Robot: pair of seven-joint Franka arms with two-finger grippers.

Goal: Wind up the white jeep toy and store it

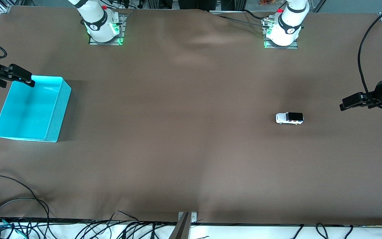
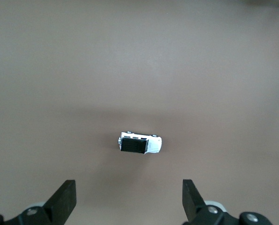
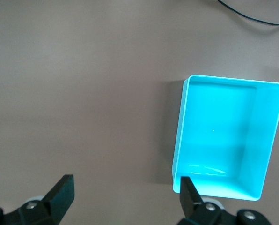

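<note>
- Left pincer (image 2: 129,201): released, raised over the surface (image 1: 191,132); white jeep toy (image 1: 289,118) lies apart from it.
- Right pincer (image 3: 125,199): released, over cyan bin (image 1: 53,131) edge.

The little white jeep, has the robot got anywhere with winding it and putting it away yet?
Nothing looks done yet. The white jeep toy sits untouched on the table, and the cyan bin holds nothing. The left gripper hangs open near the jeep; the right gripper hangs open over the bin's corner. Grasping, winding and storing all remain.
</note>
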